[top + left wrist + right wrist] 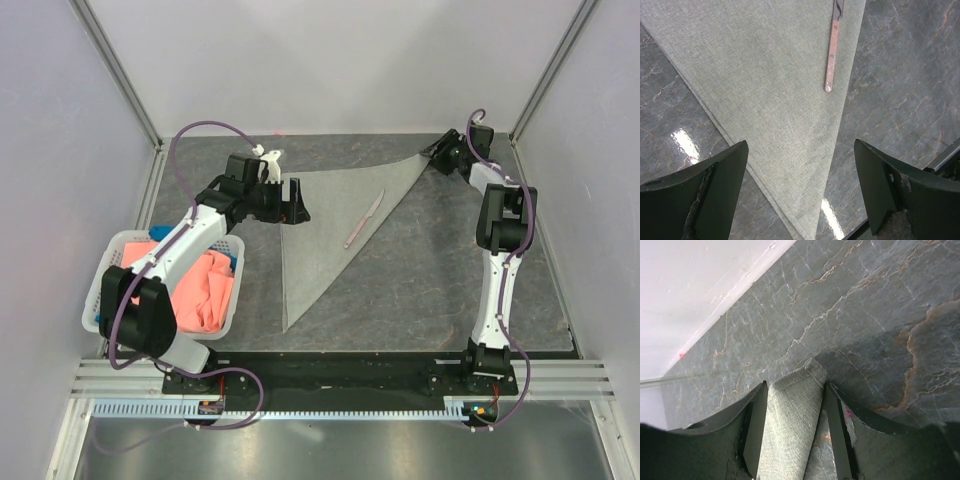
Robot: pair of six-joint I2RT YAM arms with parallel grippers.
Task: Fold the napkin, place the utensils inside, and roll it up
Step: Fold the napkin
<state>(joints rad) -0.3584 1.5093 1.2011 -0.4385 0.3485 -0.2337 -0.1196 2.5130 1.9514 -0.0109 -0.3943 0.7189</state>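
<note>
Dark marbled bench (430,270) spreads under both tools. Below the left tool (800,146), its fingers wide apart and holding nothing, lies the napkin (775,90): light grey, plain, folded into a flat triangle, one corner beneath the tool. Ahead of it, near the napkin's right edge, rests the utensil (832,50), slim and pinkish-brown. Further off, the right tool (796,386) straddles the napkin's far corner, lying smooth between its part-spread fingers; whether they press it I cannot tell. Just beyond that tool the bench meets a white wall (700,285). Behind the left tool a white basket (105,290) with coral-orange cloth (205,290) sits at the bench's edge. Open bench shows between napkin and right arm.
</note>
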